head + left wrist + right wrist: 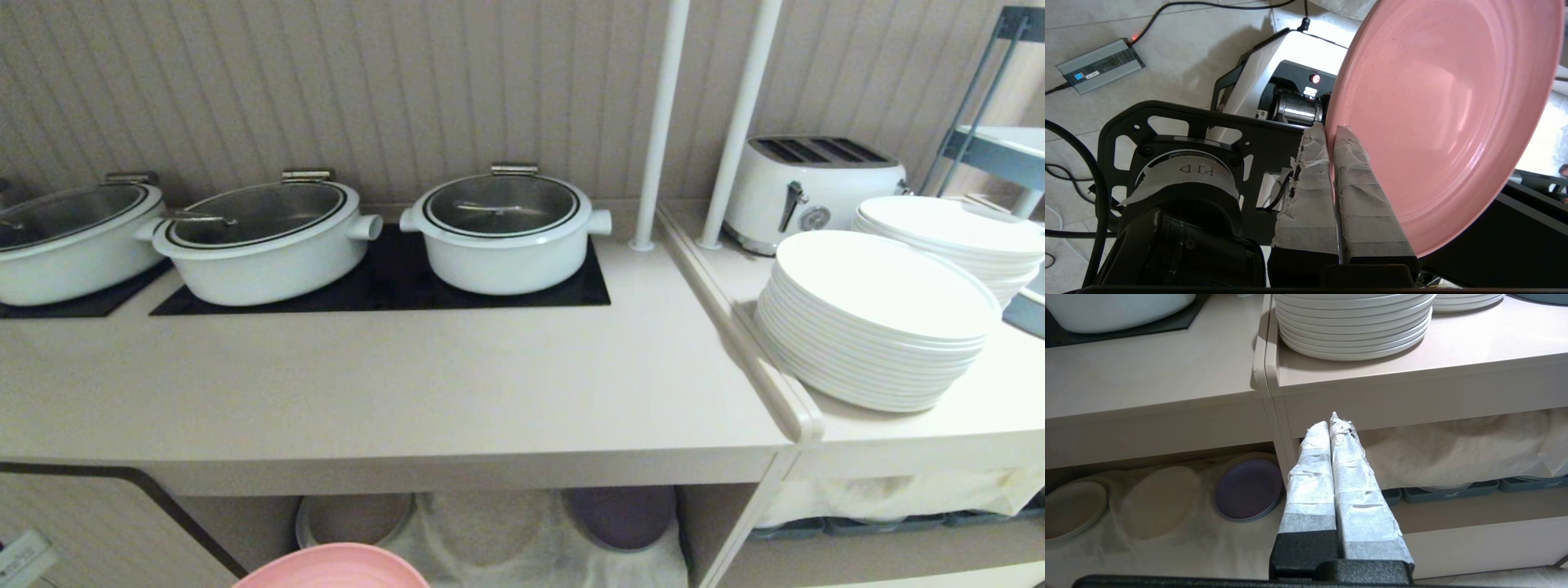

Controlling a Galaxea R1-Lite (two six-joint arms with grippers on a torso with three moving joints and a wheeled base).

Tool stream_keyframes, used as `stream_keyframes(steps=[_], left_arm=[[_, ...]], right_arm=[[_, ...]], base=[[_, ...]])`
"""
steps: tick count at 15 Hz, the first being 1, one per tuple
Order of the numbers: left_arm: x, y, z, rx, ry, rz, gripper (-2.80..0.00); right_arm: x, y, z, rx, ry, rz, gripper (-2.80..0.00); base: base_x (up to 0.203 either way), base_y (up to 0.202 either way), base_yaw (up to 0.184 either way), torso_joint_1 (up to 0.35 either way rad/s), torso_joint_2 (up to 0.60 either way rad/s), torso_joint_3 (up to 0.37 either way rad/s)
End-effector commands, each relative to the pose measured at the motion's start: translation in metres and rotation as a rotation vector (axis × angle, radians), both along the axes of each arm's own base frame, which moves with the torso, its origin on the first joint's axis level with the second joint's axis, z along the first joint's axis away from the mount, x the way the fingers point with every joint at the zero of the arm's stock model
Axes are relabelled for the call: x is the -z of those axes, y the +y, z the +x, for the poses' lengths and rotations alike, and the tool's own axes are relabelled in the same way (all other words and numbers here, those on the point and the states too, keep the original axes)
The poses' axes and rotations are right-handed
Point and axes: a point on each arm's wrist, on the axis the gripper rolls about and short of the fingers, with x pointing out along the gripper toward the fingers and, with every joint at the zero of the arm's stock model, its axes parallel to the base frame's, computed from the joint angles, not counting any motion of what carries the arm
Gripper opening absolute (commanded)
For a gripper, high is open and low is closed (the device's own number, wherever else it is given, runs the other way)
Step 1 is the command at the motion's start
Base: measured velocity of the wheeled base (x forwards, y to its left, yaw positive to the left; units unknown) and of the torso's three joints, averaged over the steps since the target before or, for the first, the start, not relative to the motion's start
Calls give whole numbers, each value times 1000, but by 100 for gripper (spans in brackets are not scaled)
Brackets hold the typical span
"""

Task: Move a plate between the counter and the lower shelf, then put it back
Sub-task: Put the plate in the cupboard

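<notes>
The pink plate (1445, 118) hangs in the air, tilted, with my left gripper (1329, 130) shut on its rim. In the head view only the plate's upper edge (335, 569) shows at the bottom, in front of and below the counter (392, 384). Under the counter lies the lower shelf (522, 539) with its white cloth. The left gripper itself is out of the head view. My right gripper (1332, 422) stands shut and empty in front of the cabinet, by the post between the two shelves.
Three white pots (506, 233) sit on black hob panels at the counter's back. Stacks of white plates (878, 318) and a toaster (808, 188) stand on the right ledge. On the lower shelf lie a purple plate (1248, 495) and a beige plate (1073, 508).
</notes>
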Motion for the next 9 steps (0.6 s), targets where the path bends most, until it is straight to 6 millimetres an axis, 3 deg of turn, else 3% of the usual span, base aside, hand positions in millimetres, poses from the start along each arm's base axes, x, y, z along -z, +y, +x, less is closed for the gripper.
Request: stream_keyframes(steps=[1, 9], left_arm=[[1, 0, 0, -2, 10, -3, -280], [1, 0, 0, 1, 13, -7, -280]], right_arm=[[0, 0, 0, 0, -1, 0, -280], [0, 0, 0, 0, 0, 0, -280]], base=[[0, 0, 0, 0, 0, 0], [0, 0, 0, -11, 23, 15]])
